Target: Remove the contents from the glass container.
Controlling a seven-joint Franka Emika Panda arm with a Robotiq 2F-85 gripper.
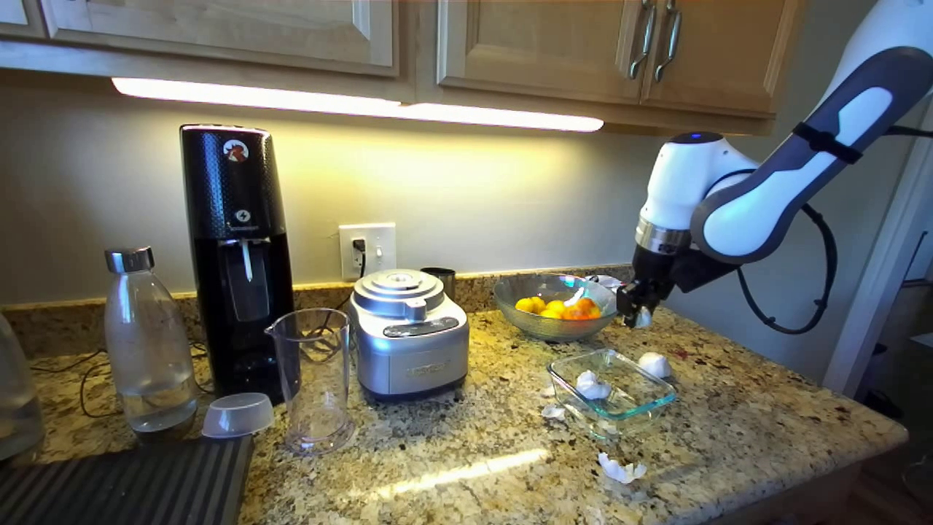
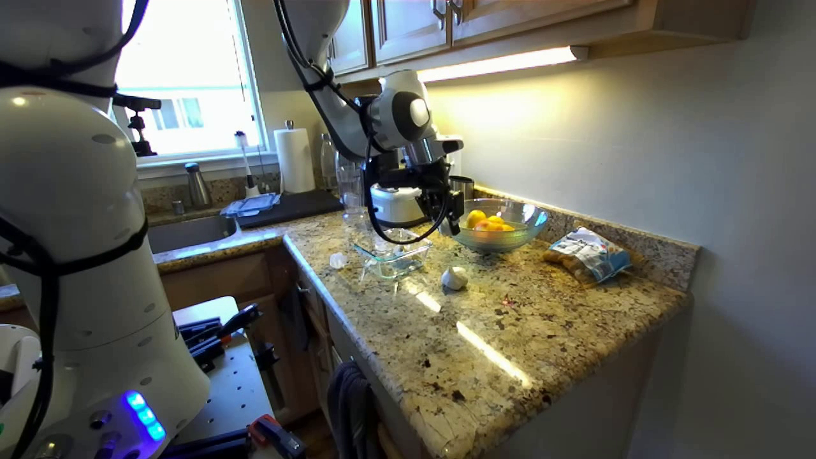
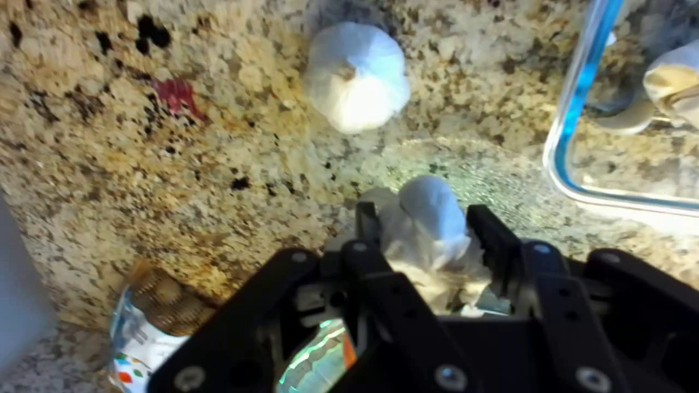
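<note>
Speckled granite counter (image 1: 773, 408) spreading beneath, iridescent glass bowl (image 1: 557, 329) cradling round fruit (image 1: 560, 310), rectangular glass container (image 1: 635, 411) (its rim is glinting teal) holding white garlic (image 1: 592, 386), black gripper (image 3: 425, 214) clasping a papery garlic chunk (image 3: 437, 254) in midair, plump bulb (image 3: 356, 79) resting near the container.
</note>
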